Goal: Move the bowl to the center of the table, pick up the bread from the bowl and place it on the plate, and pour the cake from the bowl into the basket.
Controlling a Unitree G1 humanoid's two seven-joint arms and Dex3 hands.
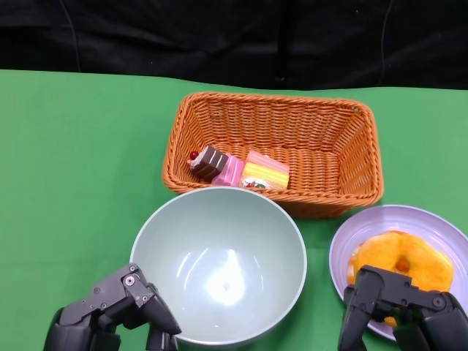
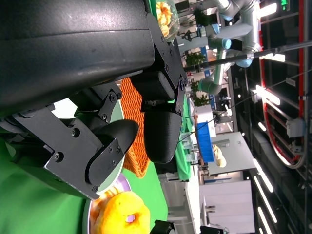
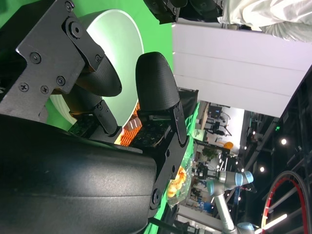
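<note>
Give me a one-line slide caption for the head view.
Empty bowl at center, cake pieces in the basket, bread on the plate, both hands low.

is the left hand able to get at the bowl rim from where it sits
Probably yes. The left hand sits open right beside the near-left rim of the empty bowl, and nothing lies between them on the green table.
</note>
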